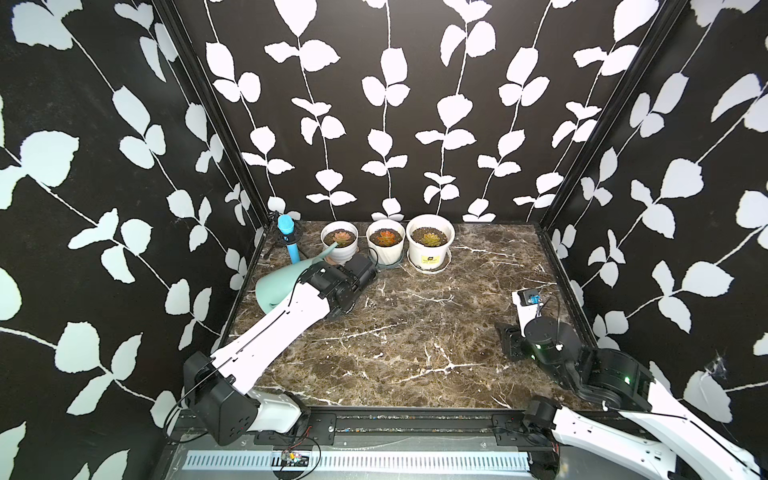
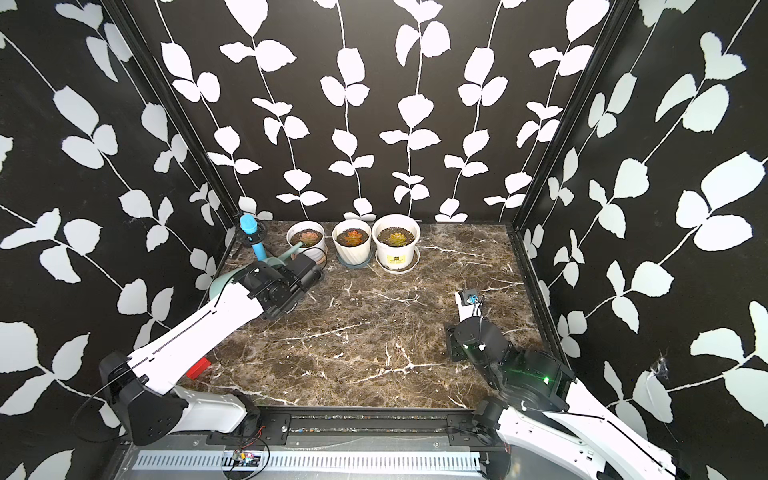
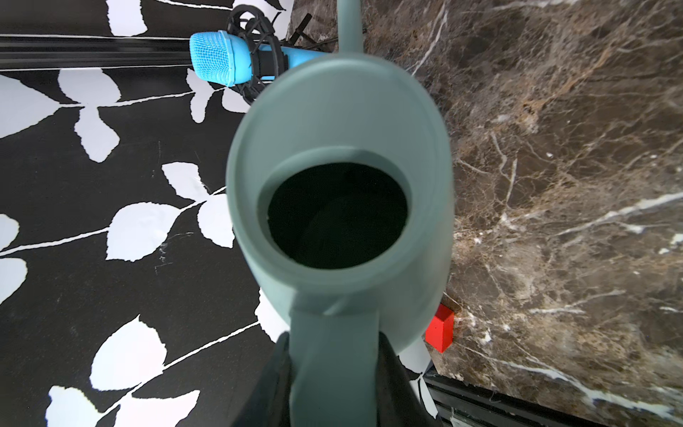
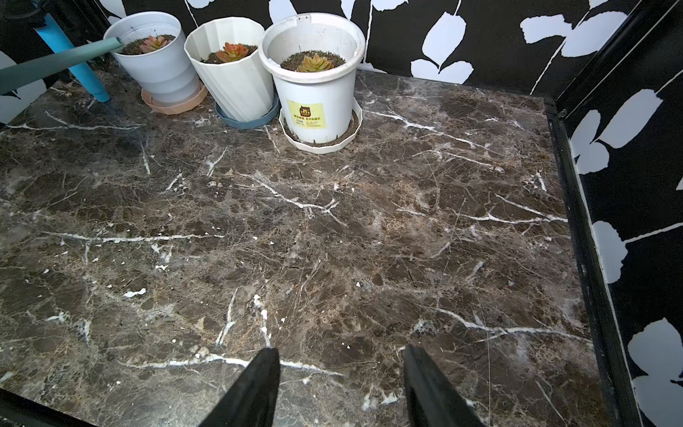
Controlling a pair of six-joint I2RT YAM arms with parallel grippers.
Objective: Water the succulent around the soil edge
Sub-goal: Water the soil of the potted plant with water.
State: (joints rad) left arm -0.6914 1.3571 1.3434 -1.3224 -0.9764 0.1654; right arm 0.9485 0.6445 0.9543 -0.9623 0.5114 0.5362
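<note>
While the left end effector [image 3: 334, 362] is pressed onto the handle [image 3: 332, 332] of the watering can [image 1: 272, 286], pinching it from both sides, the pink succulent [image 1: 341, 237] sits ahead of it. It grows in the white pot [image 1: 339, 251], the nearest to this end effector of three pots. The spout [image 4: 74, 55] reaches forward from the can. Its tip is at the rim of this pot on the side toward the end effector, over the edge of the soil; whether it touches the rim I cannot tell.

Just beside the spout, on its outer side, a blue microphone [image 1: 286, 235] stands in a black holder, so the room there is narrow. The body of the can is close to the left wall [image 1: 124, 249], over the line where the desk [image 1: 415, 324] ends. Behind the end effector, at the same desk edge, lies a red block [image 3: 439, 329].

On the inner side of the first pot the middle pot [image 1: 385, 247] stands just beside it, and the third pot [image 1: 429, 245] just beside that one.

The right end effector [image 4: 340, 355] is spread and holds nothing. It is low over the desk, well apart from the pots. Ahead of it, and between the two end effectors, the desk is open up to the black rail [image 4: 576, 222] at the right edge.
</note>
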